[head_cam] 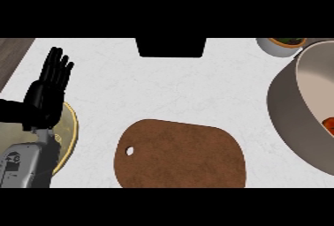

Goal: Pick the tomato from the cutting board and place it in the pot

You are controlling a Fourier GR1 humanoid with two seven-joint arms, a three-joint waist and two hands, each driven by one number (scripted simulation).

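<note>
The brown cutting board [183, 154] lies at the lower middle of the white counter with nothing on it. A large grey pot [295, 115] fills the right edge. Inside it, at the frame's right border, a red tomato [328, 125] shows partly. My left hand [49, 86] stands at the left, fingers straight and pointing up, holding nothing. My right hand does not show in the head view.
A yellow-rimmed plate [70, 132] lies partly under my left forearm. A small white bowl [280, 45] with something orange sits at the top right. A dark block [172, 46] stands at the top middle. Dark wood borders the counter at top left.
</note>
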